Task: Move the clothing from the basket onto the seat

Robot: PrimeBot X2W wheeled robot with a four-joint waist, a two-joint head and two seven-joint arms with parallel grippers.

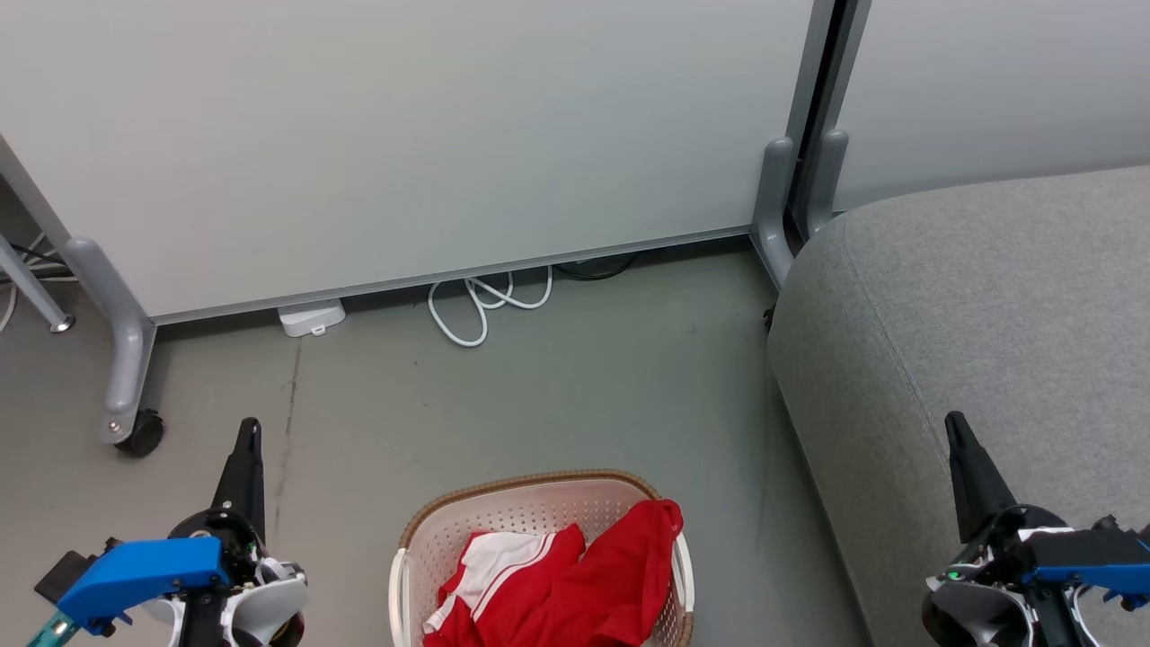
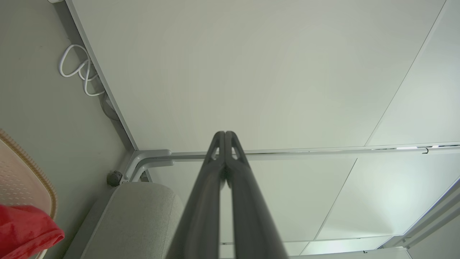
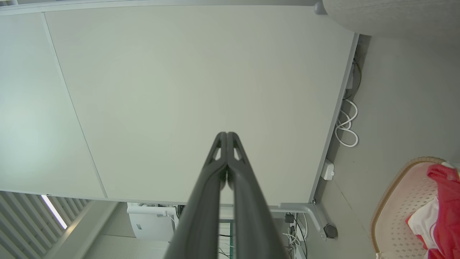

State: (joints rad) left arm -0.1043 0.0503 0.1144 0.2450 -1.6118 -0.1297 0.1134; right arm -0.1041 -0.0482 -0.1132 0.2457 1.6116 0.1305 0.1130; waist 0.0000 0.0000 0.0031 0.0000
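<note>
Inside basket (image 1: 503, 519), red clothing (image 1: 575, 593); seat (image 1: 988, 296) to rt.

On my head camera the bottom edge cuts the basket (image 1: 539, 479), so I get only its far half. The clothing (image 1: 575, 593) inside runs off the same edge, and from the crumpled red folds I can't tell whether it's one garment or two. The seat (image 1: 988, 296) is cropped at the right and bottom edges. The left gripper (image 1: 249, 429) and right gripper (image 1: 955, 422) have their arms cut away below. At the floor's far edge, the white cable (image 1: 472, 314) disappears under the partition (image 1: 404, 135), and the white box (image 1: 311, 317) beside it is too small to identify.
</note>
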